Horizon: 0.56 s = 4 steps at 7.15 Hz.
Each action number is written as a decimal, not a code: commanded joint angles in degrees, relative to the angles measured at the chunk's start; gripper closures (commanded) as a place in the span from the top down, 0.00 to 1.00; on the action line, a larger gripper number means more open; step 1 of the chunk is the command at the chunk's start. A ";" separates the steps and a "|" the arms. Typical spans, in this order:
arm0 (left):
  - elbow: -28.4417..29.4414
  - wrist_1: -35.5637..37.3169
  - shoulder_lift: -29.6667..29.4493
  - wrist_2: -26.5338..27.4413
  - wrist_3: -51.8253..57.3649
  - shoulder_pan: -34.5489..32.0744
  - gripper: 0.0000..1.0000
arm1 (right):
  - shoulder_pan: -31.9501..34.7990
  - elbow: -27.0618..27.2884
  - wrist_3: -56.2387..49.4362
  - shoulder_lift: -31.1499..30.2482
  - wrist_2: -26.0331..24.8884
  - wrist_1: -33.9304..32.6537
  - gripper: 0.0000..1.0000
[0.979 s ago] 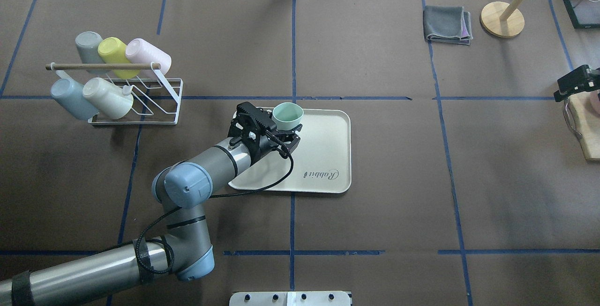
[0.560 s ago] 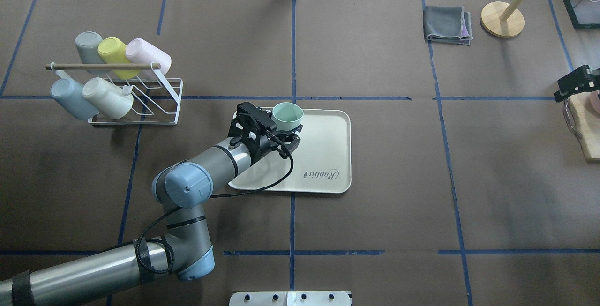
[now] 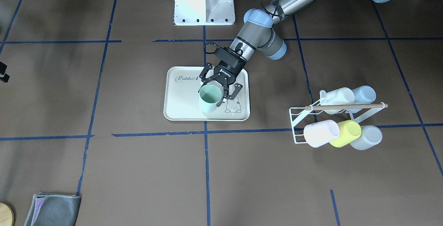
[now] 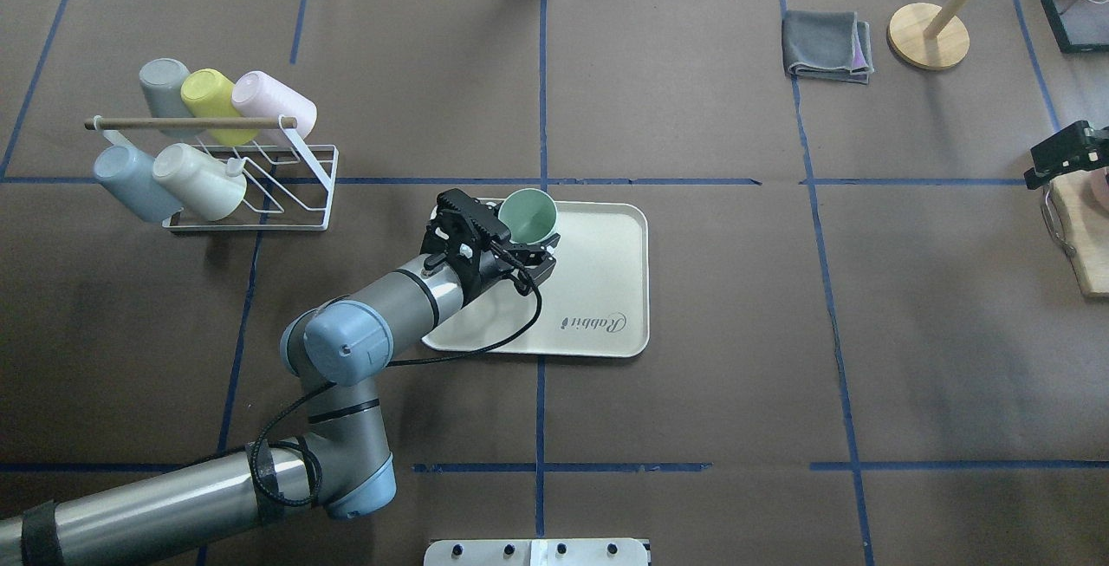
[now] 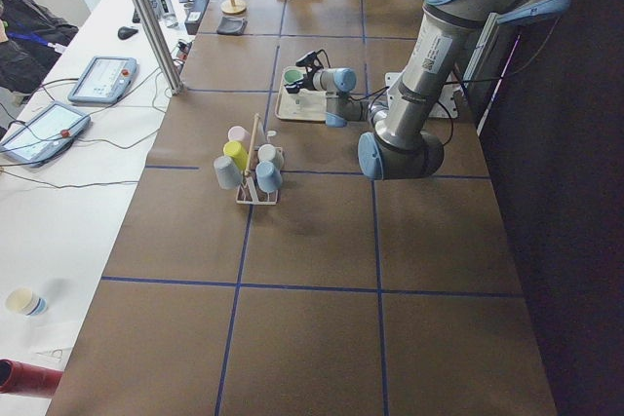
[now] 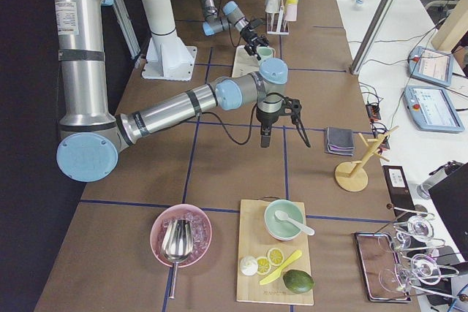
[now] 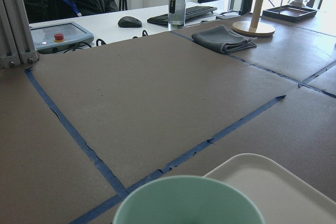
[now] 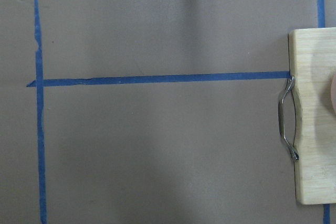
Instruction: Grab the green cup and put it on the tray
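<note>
Front-facing: small pale mint-green plastic cup (image 3: 209, 98) sits on cream rectangular plastic tray (image 3: 173, 110), toward its near edge; left gripper (image 3: 214, 94) jaws spread cup-wide astride it, contact unclear. Overhead: cup looks tilted; a dragging finger could topple it. Left wrist: only rim shows. Right-side: right gripper (image 6: 265, 135) open and empty.

At six o'clock in the left wrist view, the frame's edge cuts the green cup (image 7: 188, 203) down to its rim; the tray (image 7: 278, 182) runs off at five o'clock. From overhead, the left gripper (image 4: 539, 256) hides the cup's base, its hold unreadable. At three o'clock the right gripper (image 4: 1070, 154) is cropped by the edge, its jaws unclear.
</note>
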 commanded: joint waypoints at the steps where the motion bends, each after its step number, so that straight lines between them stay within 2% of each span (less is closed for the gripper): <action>1: -0.07 0.00 -0.06 -0.09 1.04 0.00 0.93 | 0.00 -0.15 0.00 0.00 0.00 0.06 1.00; 2: -0.08 -0.09 -0.15 -0.17 3.67 0.00 0.99 | 0.00 -0.15 0.00 0.00 0.00 -0.03 1.00; 4: -0.43 -0.09 -0.15 -0.18 3.87 0.00 0.99 | 0.00 -0.15 0.00 0.00 0.00 -0.03 1.00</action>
